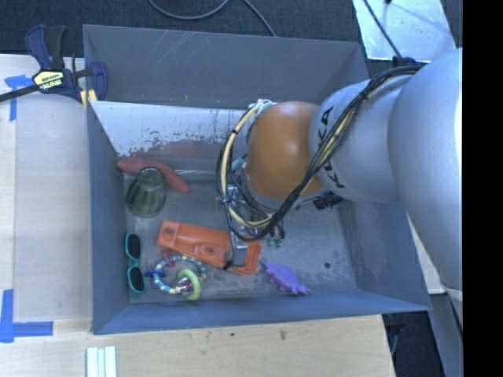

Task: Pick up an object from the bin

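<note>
Orange plastic toy [200, 243], flat and blocky like a toy power tool, lies on the floor of the grey metal bin [346, 258] at about 6 o'clock. Its long side slants from 9 o'clock down toward 4 o'clock. The end effector [234, 256] is low at the right end of that toy. Whether it is released or clenched I cannot tell from where I stand, because the arm's rounded orange cover [279, 151] and a bundle of black and yellow cables [236, 203] sit over it. On the silver arm [393, 132], black capitals of the maker's name, KUKA, can be read in part behind the cables.

Around the toy lie a few other things. A translucent green plastic cup [146, 192] is at 9 o'clock, with a red curved piece [153, 171] just beside it at 10 o'clock. A pair of teal toy sunglasses [132, 261] lies at 8 o'clock near the left wall. A many-coloured ring rattle [179, 280] is at 7 o'clock, just below the orange toy, and a small purple toy dinosaur [284, 279] is at 5 o'clock near the front wall.

The bin's floor is dull and scuffed, and its far wall at 12 o'clock carries reddish-brown streaks. Past that wall is dark flooring with a looped grey cable [196, 6]. At 6 o'clock the bin meets a pale wooden surface [236, 352].
</note>
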Available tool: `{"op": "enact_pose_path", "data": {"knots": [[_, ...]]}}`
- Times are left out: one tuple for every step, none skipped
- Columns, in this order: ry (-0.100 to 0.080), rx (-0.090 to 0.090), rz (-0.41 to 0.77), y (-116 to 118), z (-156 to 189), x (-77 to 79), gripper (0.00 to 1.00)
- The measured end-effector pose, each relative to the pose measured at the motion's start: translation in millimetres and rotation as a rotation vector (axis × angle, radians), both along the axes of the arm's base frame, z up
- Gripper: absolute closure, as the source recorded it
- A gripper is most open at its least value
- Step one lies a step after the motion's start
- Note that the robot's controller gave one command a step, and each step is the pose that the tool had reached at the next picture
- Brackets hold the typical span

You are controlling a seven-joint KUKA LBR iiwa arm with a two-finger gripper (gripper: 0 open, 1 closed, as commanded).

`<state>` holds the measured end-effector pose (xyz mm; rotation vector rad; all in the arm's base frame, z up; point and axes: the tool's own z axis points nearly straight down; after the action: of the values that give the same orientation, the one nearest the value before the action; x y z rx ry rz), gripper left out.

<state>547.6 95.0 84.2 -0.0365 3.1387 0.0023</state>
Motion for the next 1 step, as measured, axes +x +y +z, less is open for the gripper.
{"op": "enact_pose_path", "data": {"knots": [[-0.008, -0.001, 0.132, 39.9, -12.3, -31.4, 1.00]]}}
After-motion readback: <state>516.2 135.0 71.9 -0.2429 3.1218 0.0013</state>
